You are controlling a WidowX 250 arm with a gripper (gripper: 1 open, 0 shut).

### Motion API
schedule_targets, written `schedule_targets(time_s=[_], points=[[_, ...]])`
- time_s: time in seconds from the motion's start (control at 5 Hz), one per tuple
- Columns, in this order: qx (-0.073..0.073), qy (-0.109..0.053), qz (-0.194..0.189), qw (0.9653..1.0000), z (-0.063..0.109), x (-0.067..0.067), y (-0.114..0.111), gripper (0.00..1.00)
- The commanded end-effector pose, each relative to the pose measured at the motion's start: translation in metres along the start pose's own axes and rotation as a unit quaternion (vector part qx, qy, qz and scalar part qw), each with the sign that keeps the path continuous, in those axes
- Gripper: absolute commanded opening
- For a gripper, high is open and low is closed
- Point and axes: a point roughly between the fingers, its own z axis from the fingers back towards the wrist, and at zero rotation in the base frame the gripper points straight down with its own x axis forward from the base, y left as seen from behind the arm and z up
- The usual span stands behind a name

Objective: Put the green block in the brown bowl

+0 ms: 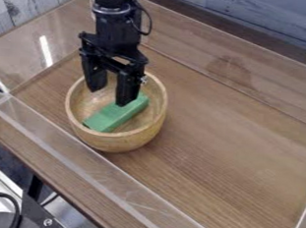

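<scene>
The green block [118, 114] lies flat inside the brown bowl [138, 138], slanting from the lower left toward the upper right of the hollow. My gripper [109, 86] hangs straight down over the bowl's back left part, just above the block. Its two black fingers stand apart with nothing between them, and the block lies free below them. The arm's black body rises out of the top of the view.
The bowl sits on a brown wooden tabletop [234, 122] ringed by a low clear plastic wall [61, 149]. Open table surface stretches to the right and in front of the bowl. A pale plank wall stands at the back left.
</scene>
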Motion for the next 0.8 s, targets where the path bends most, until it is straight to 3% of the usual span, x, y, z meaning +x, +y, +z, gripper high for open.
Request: schedule_targets(time_s=[0.0,0.2,0.6], points=[[0.012,-0.030,-0.003,0.9995,0.015,0.008,0.001,1.00],[0.013,-0.029,-0.002,0.9995,0.014,0.009,0.001,1.00],[0.011,-0.053,-0.005,0.9985,0.038,0.013,-0.008,1.00]])
